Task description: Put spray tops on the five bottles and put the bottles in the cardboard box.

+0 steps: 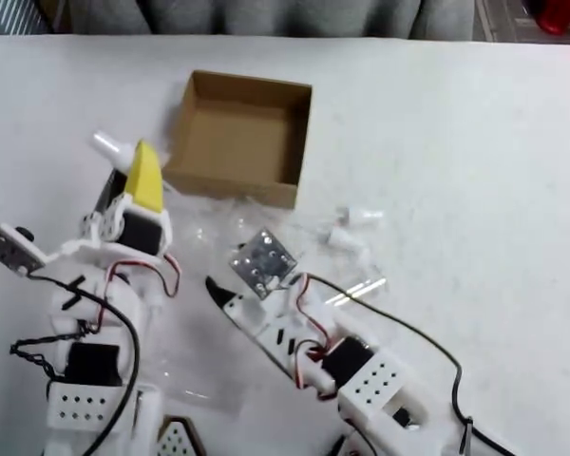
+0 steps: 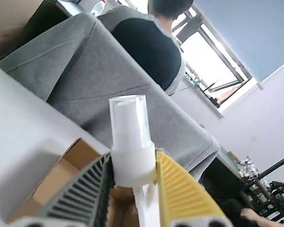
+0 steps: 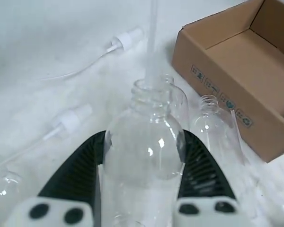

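Nearest to the lens, the left end effector (image 2: 132,160) is closed on one spray top (image 2: 131,137). It grips the white collar between its grey and yellow fingers, and the thin tube hangs below. To its right on the table (image 1: 475,142) stands the cardboard box (image 1: 237,133), open, with nothing inside. Further right, the right end effector (image 3: 143,138) is partly closed around the round body of a clear bottle (image 3: 142,118), which sits close to the box. A thin tube enters the bottle's neck. I judge it belongs to the held top, but I cannot follow it the whole way.

What could go wrong, in my judgement: the tube is long and soft, so a small tilt of the top could bend it or pull it out of the neck. The bottle is smooth and round, so pressing the collar down could make it slip or turn in the grip.

I count five spray tops: the held one and four loose tops (image 3: 128,38) on the table. I count four bottles: the held one, a second bottle (image 3: 179,97) just behind it, a third bottle (image 3: 215,125) beside the box wall, and a fourth bottle (image 3: 0,182) apart from them. The clear plastic makes this count uncertain. There is one box.
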Robot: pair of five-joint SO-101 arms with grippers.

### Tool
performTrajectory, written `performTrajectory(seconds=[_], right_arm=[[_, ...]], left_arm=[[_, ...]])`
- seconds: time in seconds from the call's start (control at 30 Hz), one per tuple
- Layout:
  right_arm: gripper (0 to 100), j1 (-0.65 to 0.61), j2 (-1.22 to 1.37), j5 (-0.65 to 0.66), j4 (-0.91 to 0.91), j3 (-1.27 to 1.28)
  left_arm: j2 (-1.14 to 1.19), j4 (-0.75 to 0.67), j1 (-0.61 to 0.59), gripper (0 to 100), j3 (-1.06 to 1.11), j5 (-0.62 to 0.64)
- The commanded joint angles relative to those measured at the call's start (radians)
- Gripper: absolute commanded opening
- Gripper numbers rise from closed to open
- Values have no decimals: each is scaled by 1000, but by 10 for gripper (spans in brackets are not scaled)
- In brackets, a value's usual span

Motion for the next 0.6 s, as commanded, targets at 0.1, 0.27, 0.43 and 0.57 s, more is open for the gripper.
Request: performTrajectory(seconds=[0.1, 0.27, 0.43, 0.57], right_arm=[[16, -4, -25, 0, -19, -12], [16, -4, -25, 0, -18, -12], [16, -2, -25, 0, -16, -12], [16, 24, -25, 0, -16, -12]], left_arm=[[-25, 9, 35, 24, 25, -11], [-25, 12, 134, 24, 54, -31], [-25, 15, 197, 23, 80, -160], [-25, 11, 225, 24, 106, -226]])
